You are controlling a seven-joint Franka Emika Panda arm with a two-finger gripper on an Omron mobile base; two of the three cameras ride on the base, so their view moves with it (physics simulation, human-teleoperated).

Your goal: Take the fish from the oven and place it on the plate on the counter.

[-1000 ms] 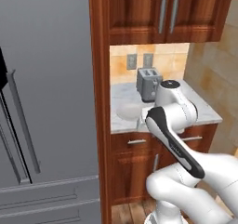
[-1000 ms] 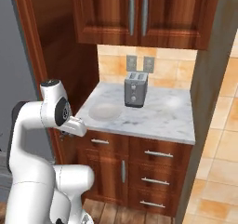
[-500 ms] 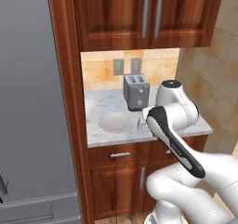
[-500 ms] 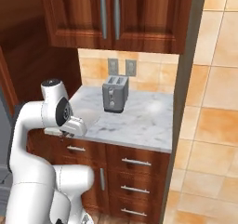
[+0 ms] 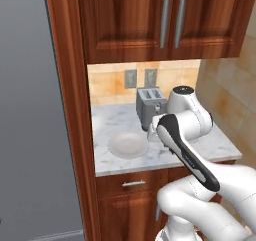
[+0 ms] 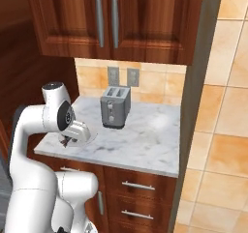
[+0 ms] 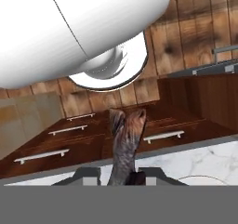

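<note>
Counter (image 5: 210, 147) front edge near; hand (image 7: 124, 175) clamps fish (image 7: 124, 146) beside plate (image 5: 128, 145).

You face a niche with reddish-brown wooden upper cabinets (image 5: 165, 22) bearing long metal bar handles. Below them, a tan tiled backsplash (image 6: 147, 84) carries two grey wall outlets (image 5: 140, 78). A silver two-slot toaster (image 6: 115, 107) stands there. A flat grey panel (image 5: 30, 120) fills your left; beige wall tiles (image 6: 225, 111) cover the right.
</note>
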